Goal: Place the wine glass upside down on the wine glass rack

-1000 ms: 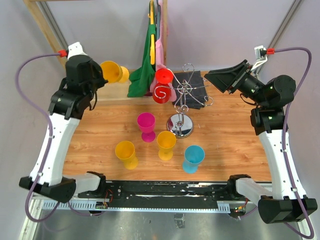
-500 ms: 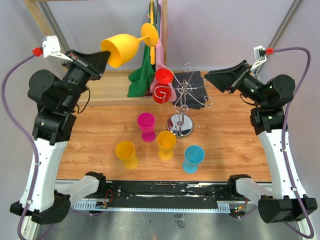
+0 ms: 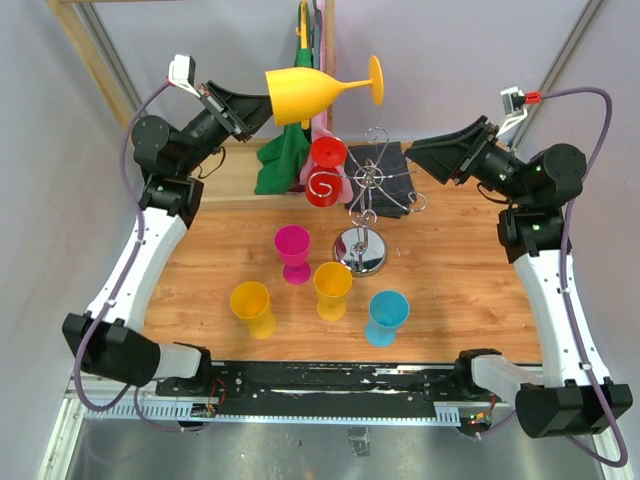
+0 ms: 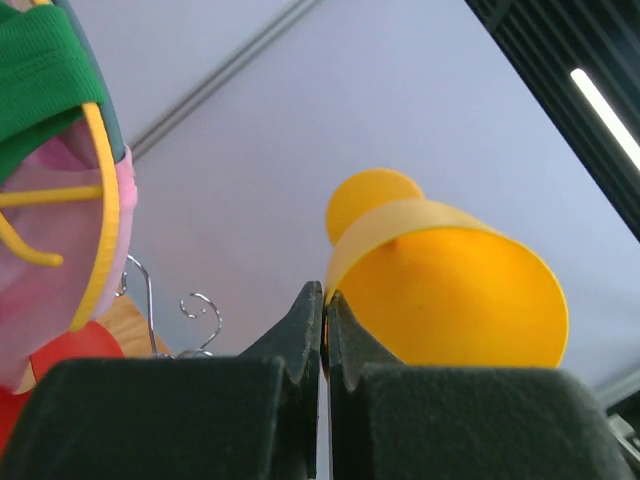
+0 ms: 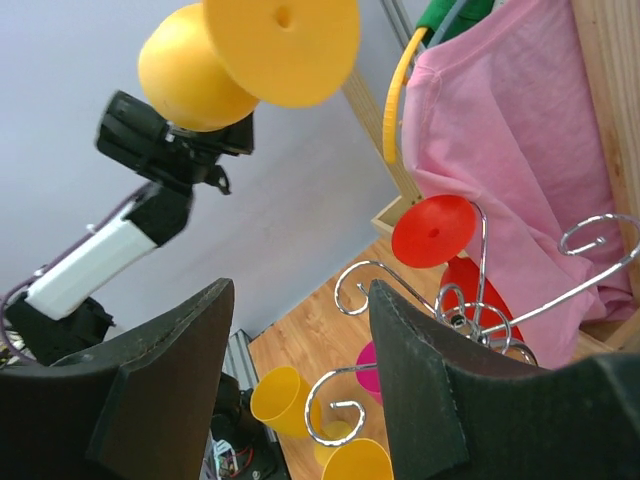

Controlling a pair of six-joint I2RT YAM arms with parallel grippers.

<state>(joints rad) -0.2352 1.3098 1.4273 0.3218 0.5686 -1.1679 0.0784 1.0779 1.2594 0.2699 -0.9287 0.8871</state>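
Note:
A yellow wine glass lies on its side high in the air at the back, foot pointing right, above and left of the wine glass rack. My left gripper is shut on its rim; in the left wrist view the jaws pinch the bowl wall of the glass. The chrome rack carries one red glass hanging upside down. My right gripper hovers open just right of the rack's arms, with nothing between its fingers. The rack's hub and the red glass's foot show beyond them.
On the wooden table stand a magenta glass, two yellow glasses and a blue one. Green and pink clothes hang behind the rack, and a dark cloth lies under its arms.
My left arm has swung the yellow glass up from the back left and rightward over the hanging clothes, turning its foot to the right. The right arm has barely shifted.

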